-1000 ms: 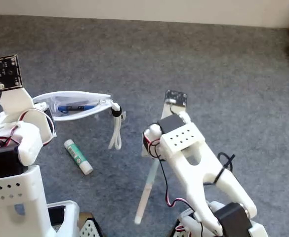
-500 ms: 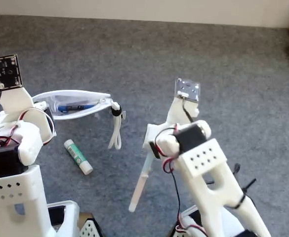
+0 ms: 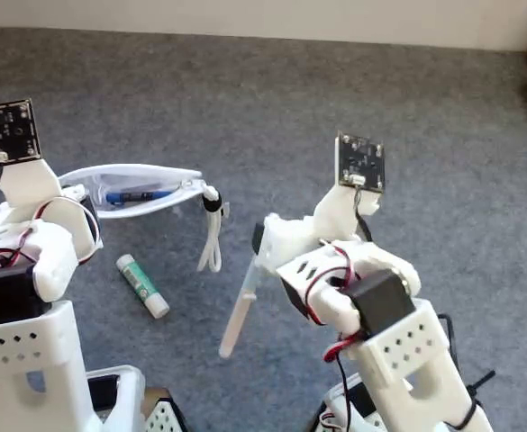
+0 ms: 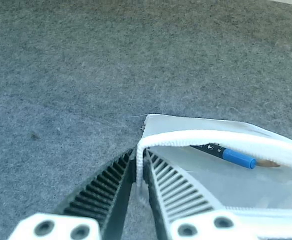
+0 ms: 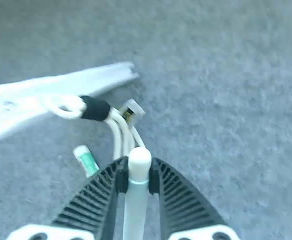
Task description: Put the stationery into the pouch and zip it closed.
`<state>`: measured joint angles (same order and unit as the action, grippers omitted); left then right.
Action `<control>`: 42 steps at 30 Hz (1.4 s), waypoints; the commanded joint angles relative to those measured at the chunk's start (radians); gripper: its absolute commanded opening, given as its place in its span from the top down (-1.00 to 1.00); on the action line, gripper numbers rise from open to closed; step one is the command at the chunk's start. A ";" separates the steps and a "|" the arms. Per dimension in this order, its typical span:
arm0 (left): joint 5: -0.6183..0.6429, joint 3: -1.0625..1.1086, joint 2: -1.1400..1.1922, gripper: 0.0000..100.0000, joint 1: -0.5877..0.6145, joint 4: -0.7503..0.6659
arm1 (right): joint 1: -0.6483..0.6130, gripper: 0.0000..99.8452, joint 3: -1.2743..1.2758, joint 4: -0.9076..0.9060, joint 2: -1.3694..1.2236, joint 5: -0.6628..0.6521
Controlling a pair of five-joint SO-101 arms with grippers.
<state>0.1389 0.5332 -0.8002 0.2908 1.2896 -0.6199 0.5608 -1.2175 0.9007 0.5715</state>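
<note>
- White pen [image 3: 239, 310] sits clamped, tilted, in your right gripper [image 5: 136, 172].
- Your left gripper [image 4: 140, 160] pinches the open pouch [image 4: 200, 135] by its rim.
- Glue stick [image 3: 142, 286] lies near the pouch.

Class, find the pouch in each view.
High view: pouch lies open left of centre, blue pen inside.
Left wrist view: pouch rim pinched by the left gripper.
Right wrist view: pouch beyond the right gripper and its white pen.
Shared landmark: the pouch's white cord, in high and right wrist views.
</note>
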 commanded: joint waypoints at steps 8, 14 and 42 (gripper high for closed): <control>0.012 0.038 0.036 0.98 0.010 -0.006 | -0.015 0.99 -0.070 0.197 0.142 -0.127; 0.012 0.036 0.036 0.98 0.010 -0.006 | -0.015 0.99 -0.071 0.306 0.180 -0.126; 0.012 0.036 0.036 0.98 0.010 -0.006 | -0.015 0.99 -0.015 0.906 0.183 -0.127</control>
<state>0.1389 0.5332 -0.8002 0.2908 1.2896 -0.6199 0.5608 -0.3874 1.0694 0.4565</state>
